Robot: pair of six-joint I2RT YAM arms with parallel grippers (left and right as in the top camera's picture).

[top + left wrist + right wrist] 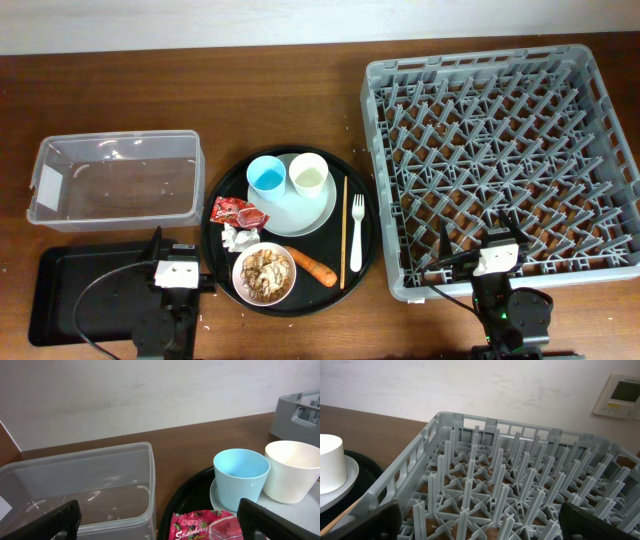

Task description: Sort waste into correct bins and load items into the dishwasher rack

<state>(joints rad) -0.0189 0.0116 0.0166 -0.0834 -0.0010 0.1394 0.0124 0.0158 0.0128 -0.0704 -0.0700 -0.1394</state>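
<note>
On the round black tray [218, 262] a pale plate [308, 212] carries a light-blue cup [266, 177] and a cream cup [309, 176]. Beside them lie a red wrapper [238, 212], a white tissue [238, 238], a carrot [314, 266], a fork [356, 232], a chopstick [344, 230] and a bowl [264, 273] of brown scraps. The grey rack [505, 160] is empty. My left gripper [180, 245] hangs open near the tray's left edge, the wrapper [207, 527] between its fingers' line of sight. My right gripper [480, 235] is open over the rack's front edge [485, 495].
A clear tub [115, 178] stands at the left with a shallow black rectangular tray [90, 290] in front of it; my left arm overlaps that tray's right end. The tub [85, 490] is empty. Bare wood lies between the round tray and the rack.
</note>
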